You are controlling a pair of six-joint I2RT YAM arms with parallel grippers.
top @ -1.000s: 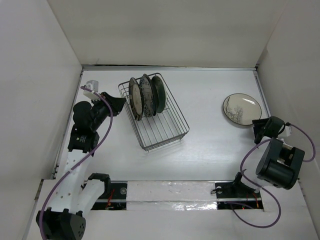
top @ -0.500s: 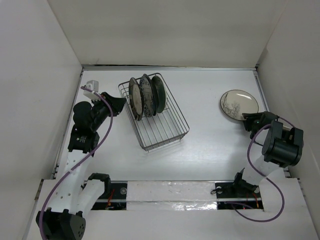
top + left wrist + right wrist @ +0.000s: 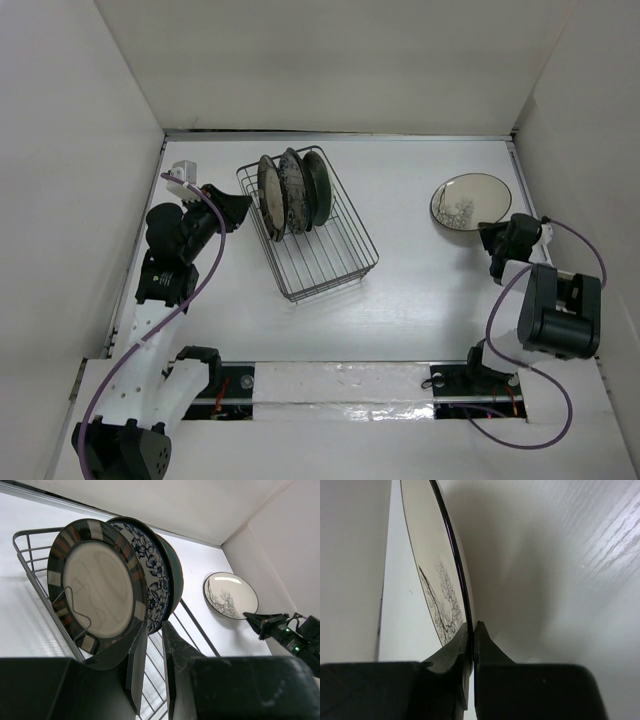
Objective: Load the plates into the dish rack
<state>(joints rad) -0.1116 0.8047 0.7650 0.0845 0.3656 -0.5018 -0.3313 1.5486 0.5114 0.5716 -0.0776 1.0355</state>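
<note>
Plates stand on edge in the dish rack, which sits a little toward 10 o'clock from the middle of the table. There are three of them, packed close in the rack's far end. The brown-banded plate is on the 9 o'clock side, the blue flowered plate is in the middle, and the green plate is on the 3 o'clock side.

My left gripper hangs at 9 o'clock of the rack, just outside its wires. Its fingers are only a sliver apart with nothing between them, and its camera faces the banded plate.

The branch plate is well apart from the rack, at 2 o'clock on the table. My right gripper is clamped on its rim at about 5 o'clock, one finger on each face. The plate looks tipped up at that edge, though I cannot tell whether its far edge touches the table.
</note>
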